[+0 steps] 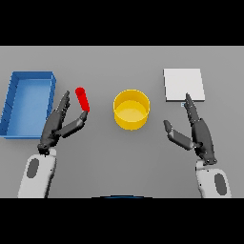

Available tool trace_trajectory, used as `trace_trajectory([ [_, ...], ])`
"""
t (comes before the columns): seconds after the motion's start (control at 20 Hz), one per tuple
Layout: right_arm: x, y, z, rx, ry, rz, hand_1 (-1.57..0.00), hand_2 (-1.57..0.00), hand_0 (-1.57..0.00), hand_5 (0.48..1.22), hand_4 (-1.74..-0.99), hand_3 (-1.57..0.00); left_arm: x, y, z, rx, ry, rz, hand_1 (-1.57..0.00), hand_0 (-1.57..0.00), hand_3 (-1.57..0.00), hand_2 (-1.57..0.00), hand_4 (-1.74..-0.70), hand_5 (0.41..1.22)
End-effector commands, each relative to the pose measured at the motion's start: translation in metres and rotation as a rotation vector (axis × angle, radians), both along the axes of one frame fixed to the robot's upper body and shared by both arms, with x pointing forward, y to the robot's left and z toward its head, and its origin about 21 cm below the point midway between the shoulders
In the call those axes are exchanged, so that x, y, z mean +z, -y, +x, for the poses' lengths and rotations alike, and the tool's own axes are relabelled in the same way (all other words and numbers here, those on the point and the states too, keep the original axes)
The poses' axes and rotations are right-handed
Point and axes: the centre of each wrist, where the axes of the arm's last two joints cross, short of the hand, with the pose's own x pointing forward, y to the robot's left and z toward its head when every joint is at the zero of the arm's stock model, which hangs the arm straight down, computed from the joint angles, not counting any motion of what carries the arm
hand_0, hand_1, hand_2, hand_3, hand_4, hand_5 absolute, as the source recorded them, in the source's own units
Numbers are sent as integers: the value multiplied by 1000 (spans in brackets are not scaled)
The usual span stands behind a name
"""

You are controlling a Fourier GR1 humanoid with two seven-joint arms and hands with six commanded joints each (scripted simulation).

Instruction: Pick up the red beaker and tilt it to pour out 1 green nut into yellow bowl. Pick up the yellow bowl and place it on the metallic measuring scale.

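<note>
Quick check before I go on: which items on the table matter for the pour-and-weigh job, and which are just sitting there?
Belongs to the job:
- red beaker, at the left robot hand
- yellow bowl, table centre
- metallic measuring scale, beyond the right robot hand

Just lying about:
- blue tray, far left

No green nut is visible from here.

A blue tray (29, 76) lies at the left of the grey table (105, 152), reaching close to the left edge of the view. It is rectangular, with raised walls and a paler blue floor, and nothing shows inside it. Its long sides run away from the viewer, slanting a little to the right.
</note>
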Motion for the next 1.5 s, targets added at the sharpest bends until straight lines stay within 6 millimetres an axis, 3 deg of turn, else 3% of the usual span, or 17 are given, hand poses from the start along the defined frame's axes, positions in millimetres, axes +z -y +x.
trace_trajectory([
  [0.0, 1, 1, 0, 0, 10, 2, 1, 1, 1, 627, -1225, 1, -2, 0, 7, -11, 11, 3, 1, 1, 1, 1, -1176, 640],
  [0.5, 2, 1, -1, 2, 4, 11, 1, 1, 1, 633, -1231, 1, -3, 19, 59, -38, 12, 60, 1, 1, 1, 1, -1197, 663],
  [0.75, 4, 2, -5, -1, 20, 9, 1, 1, 1, 641, -1241, 1, -10, 25, 73, -24, 10, 58, 1, 1, 1, 1, -1215, 678],
  [1.05, 3, 4, -3, -19, -3, 14, 1, 1, 1, 644, -1244, 1, -26, 28, 84, -5, 45, -62, -7, -4, -37, -54, -1328, 738],
  [1.15, 4, -1, -1, -19, 1, 17, 1, 1, 1, 645, -1240, 1, -31, 34, 83, 11, 63, -85, -230, -207, -254, -287, -1401, 787],
  [1.25, 5, 4, -1, -20, -1, 10, 1, 1, 1, 648, -1237, 1, -31, 39, 87, 57, 62, -60, -588, -551, -728, -662, -1471, 943],
  [1.3, 2, 4, -4, -15, -3, 21, 1, 1, 1, 648, -1239, 1, -29, 42, 89, 66, 58, -21, -783, -755, -884, -844, -1519, 999],
  [1.45, 6, 3, -2, -18, 9, 13, 1, 1, 1, 650, -1241, 1, -26, 50, 89, 39, 82, 29, -1168, -1153, -1108, -1199, -1615, 1107],
])
